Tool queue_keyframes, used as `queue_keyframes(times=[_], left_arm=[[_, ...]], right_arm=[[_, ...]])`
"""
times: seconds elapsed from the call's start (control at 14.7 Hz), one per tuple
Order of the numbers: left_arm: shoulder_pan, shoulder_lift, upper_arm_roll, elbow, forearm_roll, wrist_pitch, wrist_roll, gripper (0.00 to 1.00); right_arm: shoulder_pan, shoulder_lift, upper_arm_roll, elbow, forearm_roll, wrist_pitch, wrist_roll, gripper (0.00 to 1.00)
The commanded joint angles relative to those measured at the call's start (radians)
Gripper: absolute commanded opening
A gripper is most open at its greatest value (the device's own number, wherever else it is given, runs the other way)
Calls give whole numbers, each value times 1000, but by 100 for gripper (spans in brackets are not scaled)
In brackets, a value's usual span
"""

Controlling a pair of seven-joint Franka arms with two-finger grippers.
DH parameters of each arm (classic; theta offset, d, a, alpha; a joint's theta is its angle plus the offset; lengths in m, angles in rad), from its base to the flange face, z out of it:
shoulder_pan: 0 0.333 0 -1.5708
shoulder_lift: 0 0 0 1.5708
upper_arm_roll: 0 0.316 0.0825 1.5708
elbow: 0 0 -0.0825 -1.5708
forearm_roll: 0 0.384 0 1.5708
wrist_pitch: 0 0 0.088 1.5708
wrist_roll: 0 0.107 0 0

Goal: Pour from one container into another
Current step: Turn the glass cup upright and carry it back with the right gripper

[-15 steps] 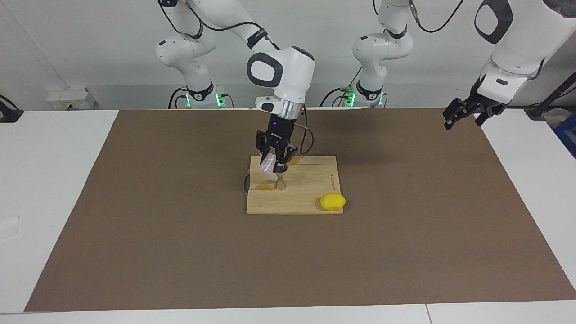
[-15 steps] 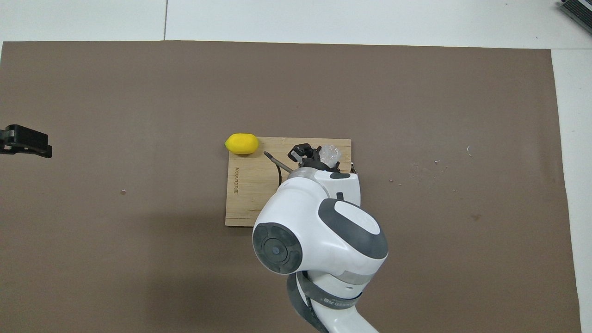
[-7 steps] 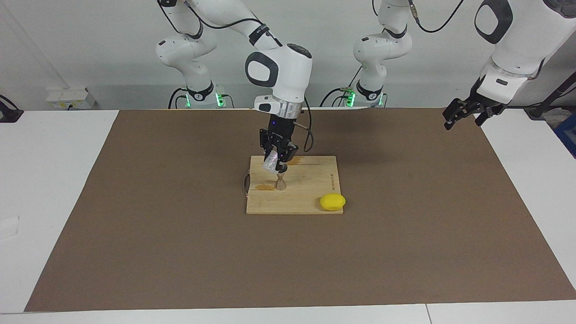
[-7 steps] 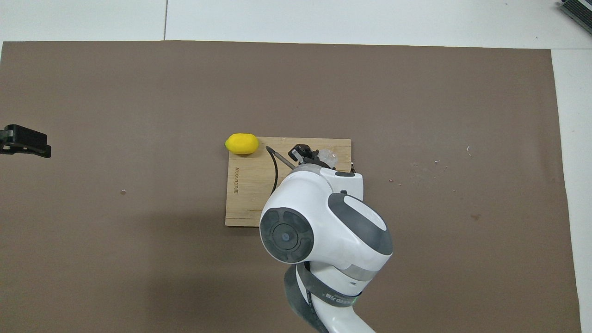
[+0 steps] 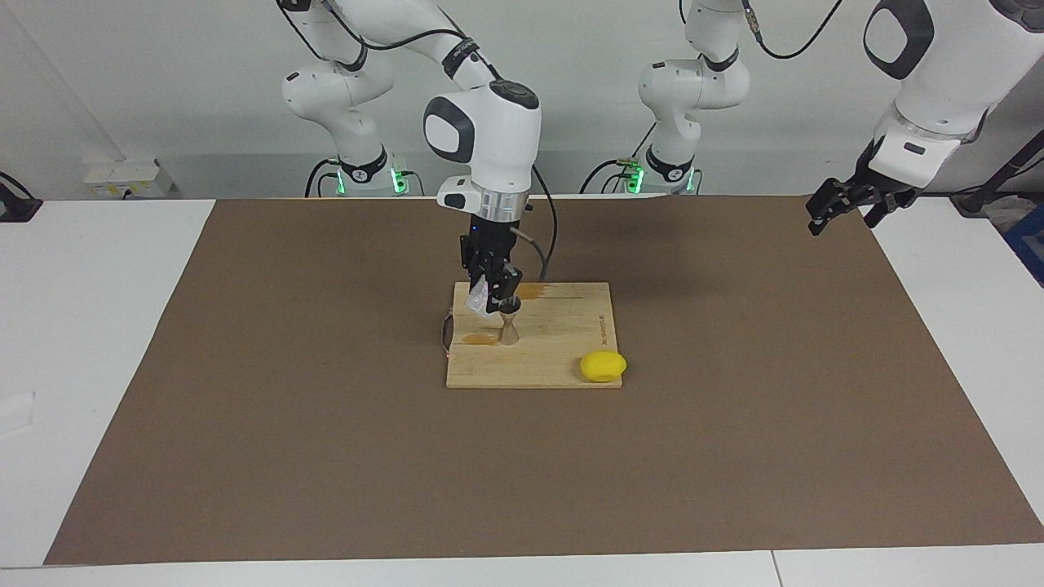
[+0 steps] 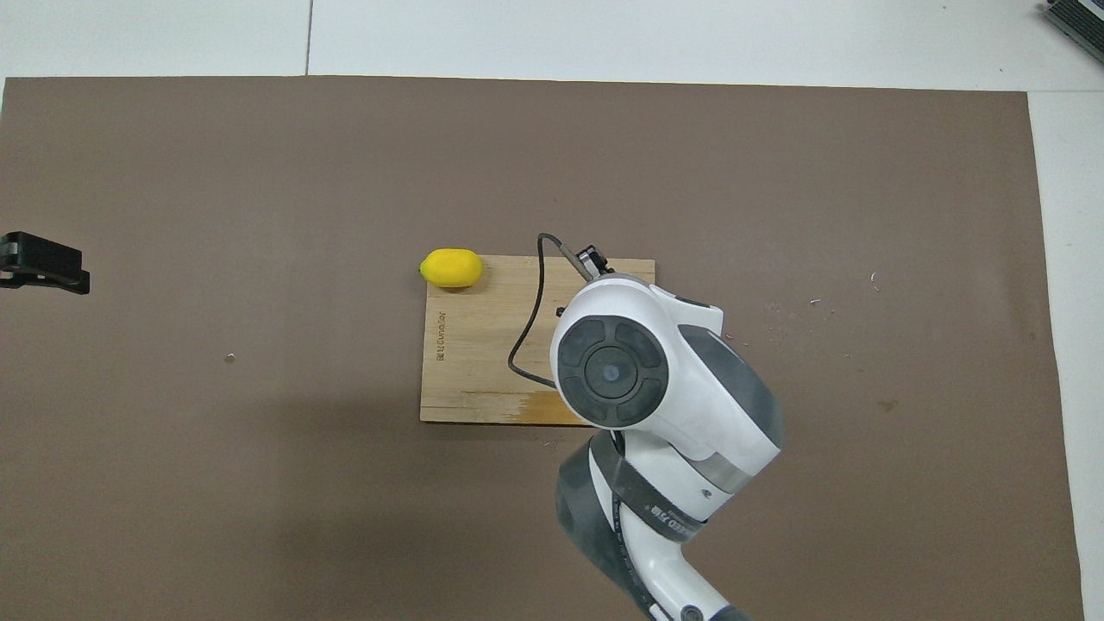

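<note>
I am working in a robotics lab. Two white arms are standing bolted at the edge of a white worktop, with green lights glowing at their bases and black cables trailing up a bare white wall. A brown mat is covering the worktop, and a power strip is sitting by the wall.

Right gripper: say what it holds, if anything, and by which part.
The right gripper is shut on the clear cup, gripping it around its body, tilted over the metal jigger. The left gripper holds nothing.
</note>
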Motion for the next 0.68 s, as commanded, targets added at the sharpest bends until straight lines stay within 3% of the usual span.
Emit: queue_keyframes(times=[0.0,0.61], left_arm=[[-27,-7,24,4,-1,-2,-14,100],[-15,-5,12,6,-1,-4,-17,100]], right_arm=[[-53,-19,10,-3,119,-5,-13,5],[-286,-32,9,-123,645,-2,-232,5]])
